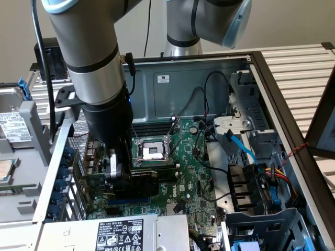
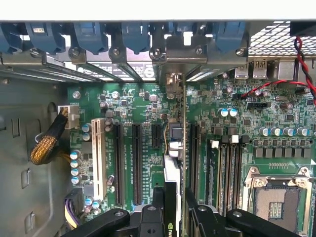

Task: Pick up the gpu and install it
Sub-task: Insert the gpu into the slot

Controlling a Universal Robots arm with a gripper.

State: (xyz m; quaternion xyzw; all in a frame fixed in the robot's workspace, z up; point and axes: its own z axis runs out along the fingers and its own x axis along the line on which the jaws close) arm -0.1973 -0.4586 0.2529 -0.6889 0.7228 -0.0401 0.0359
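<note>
- My arm (image 1: 94, 57) was thick grey tube with pale blue joint caps and black bands.
- Its black gripper (image 2: 170, 217) had bolted links.
- A black cable (image 1: 44, 68) ran alongside.

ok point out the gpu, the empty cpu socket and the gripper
gpu (image 1: 144, 180): exterior view, on its black shroud, just beside the gripper.
empty cpu socket (image 1: 152, 151): exterior view, on the bare middle inside its metal frame.
gripper (image 1: 116, 175): exterior view, at the fingertips closed on the card's end.

gpu (image 1: 140, 180) upright on motherboard (image 1: 193, 172) inside case (image 1: 209, 78), CPU socket (image 1: 149, 150) just behind, power supply (image 1: 115, 232) in front
</note>
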